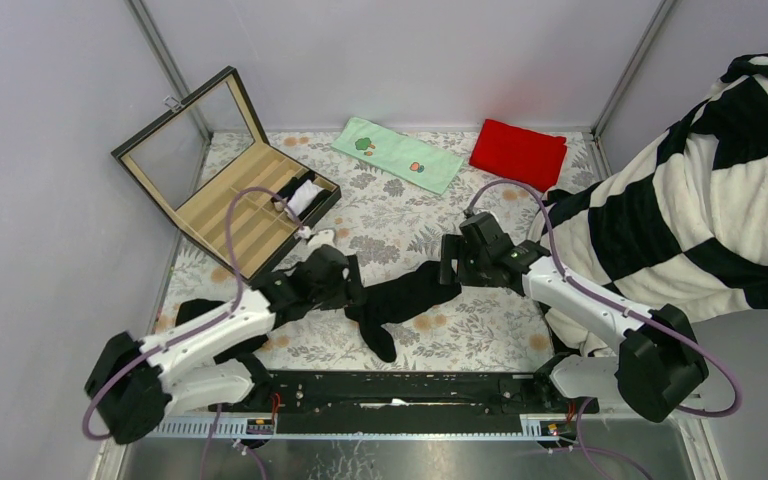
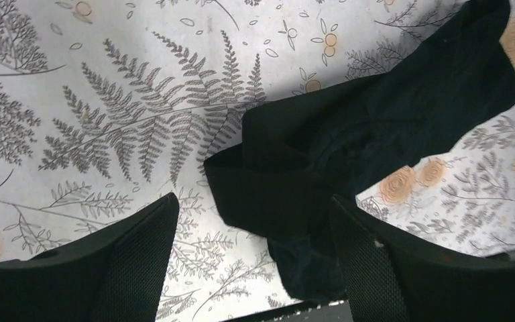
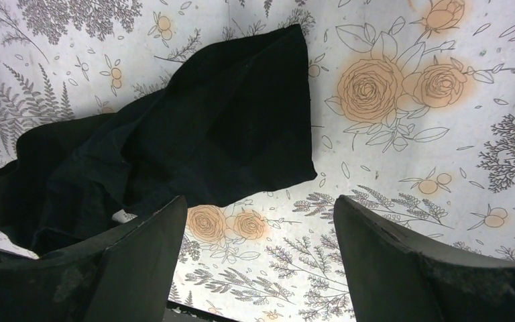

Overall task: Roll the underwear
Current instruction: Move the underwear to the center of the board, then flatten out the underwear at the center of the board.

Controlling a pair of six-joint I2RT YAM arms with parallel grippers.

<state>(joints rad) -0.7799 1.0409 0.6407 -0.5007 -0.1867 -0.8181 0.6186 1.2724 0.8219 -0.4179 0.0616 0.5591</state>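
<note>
**The underwear (image 1: 400, 300) lies loose, roll not yet begun**

We judge the work on this piece as barely started. The black garment lies creased in the middle of the counter (image 1: 480, 335), one end toward each pincer, with a fold or two but no rolled part that we can see. The left pincer (image 2: 253, 204) hovers with its jaws wide over the garment's near corner, gripping nothing. The right pincer (image 3: 260, 201) is likewise released, its jaws straddling bare counter just beside the cloth's edge.

In the open compartment box (image 1: 225, 220) at the far left sits a small black-and-white bundle (image 1: 302, 197) (perhaps a finished piece, though we cannot tell). Another dark garment (image 1: 192, 312) lies partly under the left arm (image 1: 210, 335). As we read it, flattening, rolling and stowing this piece are all left to do, and at least one more garment waits.
</note>
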